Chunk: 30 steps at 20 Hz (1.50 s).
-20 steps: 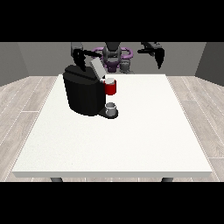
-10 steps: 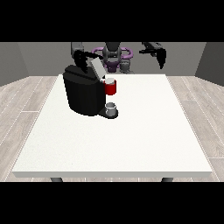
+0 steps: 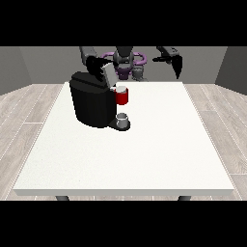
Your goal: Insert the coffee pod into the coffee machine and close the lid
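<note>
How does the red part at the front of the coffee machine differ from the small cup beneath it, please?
The red part is bright red and sits high against the coffee machine; the small cup is grey and stands lower, on the machine's base. The red part looks slightly larger. Both are roughly cylindrical and upright.

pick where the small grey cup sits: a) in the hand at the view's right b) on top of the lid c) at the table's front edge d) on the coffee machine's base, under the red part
d: the grey cup stands on the coffee machine base, right below the red part, away from the table edges and from both hands.
</note>
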### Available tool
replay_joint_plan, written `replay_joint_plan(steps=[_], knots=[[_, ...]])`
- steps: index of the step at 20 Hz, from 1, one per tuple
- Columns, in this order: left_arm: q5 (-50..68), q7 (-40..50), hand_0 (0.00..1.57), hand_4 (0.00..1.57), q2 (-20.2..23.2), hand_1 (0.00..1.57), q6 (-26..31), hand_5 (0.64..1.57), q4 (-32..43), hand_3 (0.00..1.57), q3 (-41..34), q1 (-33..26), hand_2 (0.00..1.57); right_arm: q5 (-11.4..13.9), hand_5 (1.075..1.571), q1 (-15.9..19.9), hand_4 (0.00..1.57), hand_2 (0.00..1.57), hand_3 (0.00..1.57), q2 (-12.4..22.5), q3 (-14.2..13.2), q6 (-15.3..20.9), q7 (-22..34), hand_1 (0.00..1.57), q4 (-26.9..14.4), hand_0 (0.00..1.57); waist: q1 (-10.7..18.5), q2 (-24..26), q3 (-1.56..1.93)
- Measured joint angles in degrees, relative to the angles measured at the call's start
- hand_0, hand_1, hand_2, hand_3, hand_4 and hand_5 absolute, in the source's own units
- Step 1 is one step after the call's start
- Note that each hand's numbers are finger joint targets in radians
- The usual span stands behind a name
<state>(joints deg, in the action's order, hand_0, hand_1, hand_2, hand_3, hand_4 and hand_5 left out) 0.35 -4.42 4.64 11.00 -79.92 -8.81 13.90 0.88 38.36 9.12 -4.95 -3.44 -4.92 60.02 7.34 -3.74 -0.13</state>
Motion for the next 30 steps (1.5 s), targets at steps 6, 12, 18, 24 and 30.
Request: replay_joint_plan(steps=[6, 12, 18, 24, 30], knots=[[1.77, 0.52, 0.0, 0.14, 1.74, 0.0, 0.71, 1.571, 1.61, 0.0, -1.57, 0.27, 0.0, 1.15, 1.571, 2.05, 0.14, 0.0, 0.0, -1.33, 1.65, -0.33, 2.67, 0.0, -1.21, 0.0, -0.33, 0.3, 0.16], [1.75, 0.45, 0.0, 0.12, 2.1, 0.0, 0.06, 1.571, 1.91, 0.0, -1.4, 1.39, 0.0, 4.91, 1.571, 5.01, 0.15, 0.0, 0.0, -2.99, 4.07, 1.73, 2.03, 0.0, -1.95, 0.0, 0.64, -0.4, 0.13], [2.39, -0.75, 0.0, 0.0, 2.36, 0.0, 0.12, 1.571, 3.18, 0.0, -1.51, 1.05, 0.0, 6.54, 1.571, 7.42, 0.07, 0.0, 0.0, -3.31, 4.51, 1.42, 2.61, 0.0, -2.43, 0.0, 0.26, -0.19, 0.12], [1.92, -1.68, 0.0, 0.19, 1.72, 0.0, -0.18, 1.571, 1.78, 0.0, -0.04, 0.79, 0.0, 6.17, 1.571, 7.61, 0.18, 0.0, 0.0, -5.08, 4.38, 0.88, -0.02, 0.0, -2.67, 0.0, 0.34, 0.54, 0.12], [1.35, -5.29, 0.0, 0.19, 0.34, 0.0, -0.98, 1.571, 3.99, 0.0, 0.09, -2.89, 0.0, 0.79, 1.571, -1.51, 0.28, 0.0, 0.0, -8.11, 9.34, -1.15, -3.61, 0.0, 2.32, 0.0, -3.27, 5.59, 0.13]])
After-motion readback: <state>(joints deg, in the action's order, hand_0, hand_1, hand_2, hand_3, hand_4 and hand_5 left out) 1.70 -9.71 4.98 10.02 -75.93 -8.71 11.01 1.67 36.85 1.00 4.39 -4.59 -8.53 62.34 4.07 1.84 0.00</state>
